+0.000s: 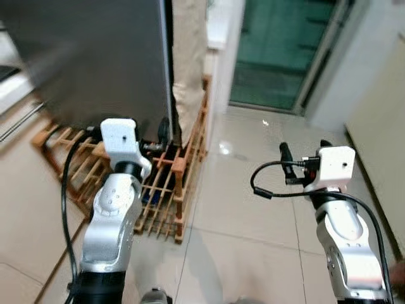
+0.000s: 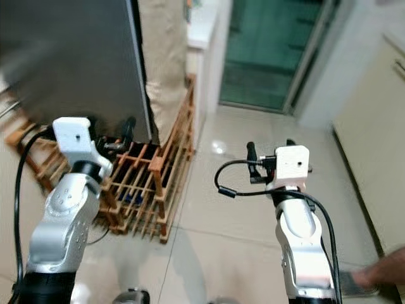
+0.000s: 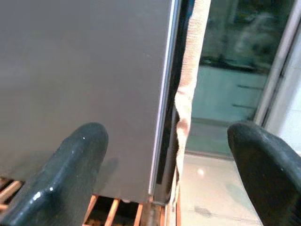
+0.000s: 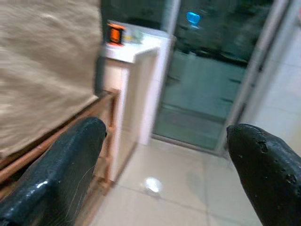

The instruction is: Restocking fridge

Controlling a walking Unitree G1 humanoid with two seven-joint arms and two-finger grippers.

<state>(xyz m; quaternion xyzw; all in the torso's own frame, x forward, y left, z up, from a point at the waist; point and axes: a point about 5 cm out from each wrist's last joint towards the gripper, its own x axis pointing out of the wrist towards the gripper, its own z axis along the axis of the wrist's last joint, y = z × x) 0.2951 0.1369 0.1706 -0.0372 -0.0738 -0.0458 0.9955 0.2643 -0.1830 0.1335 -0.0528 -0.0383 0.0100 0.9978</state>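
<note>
While your left gripper [image 3: 160,174] is hanging open and empty, the grey fridge [image 1: 95,57] is standing just ahead of it on a wooden pallet [image 1: 168,190]; your right gripper [image 4: 164,174] is gaping empty too, well apart from the fridge.

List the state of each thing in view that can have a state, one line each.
Fridge door: shut, no gap seen along its edge.
Left gripper: open, empty, in front of the fridge door.
Right gripper: open, empty, over the tiled floor.
Wooden rack: on the floor, under the fridge.
</note>
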